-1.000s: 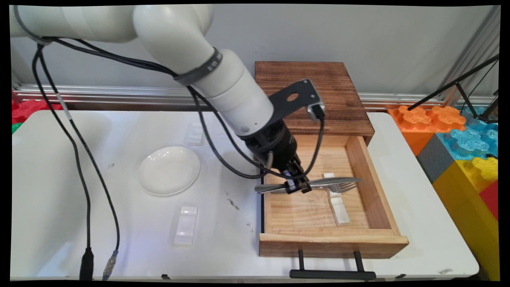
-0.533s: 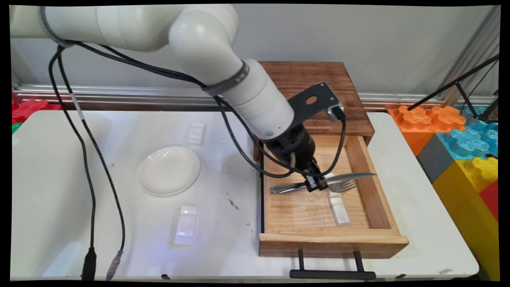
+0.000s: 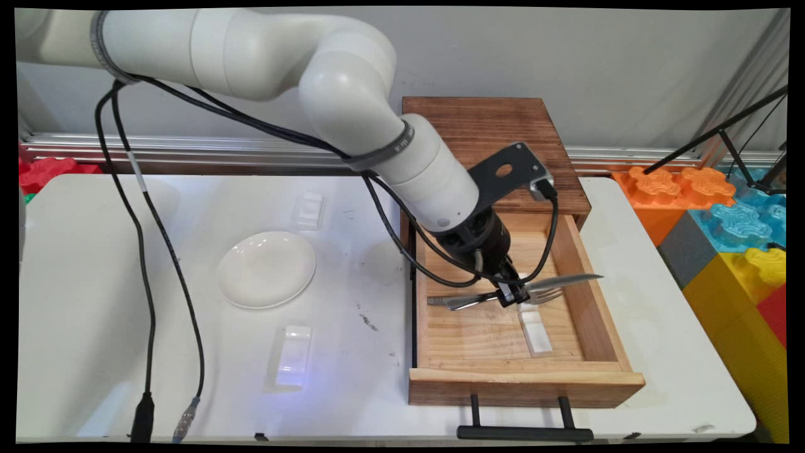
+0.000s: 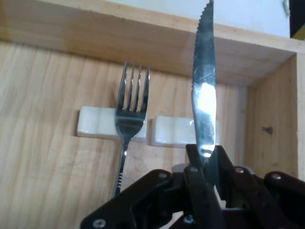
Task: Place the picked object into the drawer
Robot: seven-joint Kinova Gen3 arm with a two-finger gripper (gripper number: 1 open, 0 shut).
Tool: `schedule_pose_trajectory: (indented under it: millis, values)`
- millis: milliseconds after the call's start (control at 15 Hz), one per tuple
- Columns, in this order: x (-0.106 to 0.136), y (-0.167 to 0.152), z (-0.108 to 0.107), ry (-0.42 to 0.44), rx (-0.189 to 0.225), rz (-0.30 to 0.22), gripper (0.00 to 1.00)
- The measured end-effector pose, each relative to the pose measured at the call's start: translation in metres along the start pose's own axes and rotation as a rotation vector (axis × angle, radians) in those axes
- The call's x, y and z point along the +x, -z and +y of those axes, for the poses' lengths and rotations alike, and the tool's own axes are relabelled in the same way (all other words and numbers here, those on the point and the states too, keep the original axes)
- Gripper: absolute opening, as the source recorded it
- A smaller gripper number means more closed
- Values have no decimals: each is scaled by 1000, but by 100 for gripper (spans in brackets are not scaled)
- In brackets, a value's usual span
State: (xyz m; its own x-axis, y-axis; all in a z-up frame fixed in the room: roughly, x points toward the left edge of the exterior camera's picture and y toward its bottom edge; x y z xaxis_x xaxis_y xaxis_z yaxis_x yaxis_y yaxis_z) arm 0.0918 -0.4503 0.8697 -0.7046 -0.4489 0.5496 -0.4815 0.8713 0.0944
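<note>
This looks like a robotics lab set up as a mock kitchen — not a real home. A white folding table (image 3: 94, 302) stands against a plain grey wall (image 3: 597, 56), with an aluminium rail (image 3: 188, 148) running along its far edge. A white robot arm (image 3: 251, 44) trails 2 loose black cables (image 3: 157, 251) across the tabletop. At the right edge, large foam interlocking blocks (image 3: 729, 220) in orange, blue, yellow and grey are stacked, and thin black tripod legs (image 3: 723, 135) lean in above them — test-rig clutter. The household items are few: a freestanding wooden drawer unit (image 3: 503, 145), a white plate (image 3: 266, 268), a knife, a fork and some small white cutlery rests.
</note>
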Motion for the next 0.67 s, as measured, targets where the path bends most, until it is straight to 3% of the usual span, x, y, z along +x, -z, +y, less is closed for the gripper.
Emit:
schedule_pose_trajectory:
  millis: [667]
  values:
    - [-26, -36, 1, -30, -34, -2, 0]
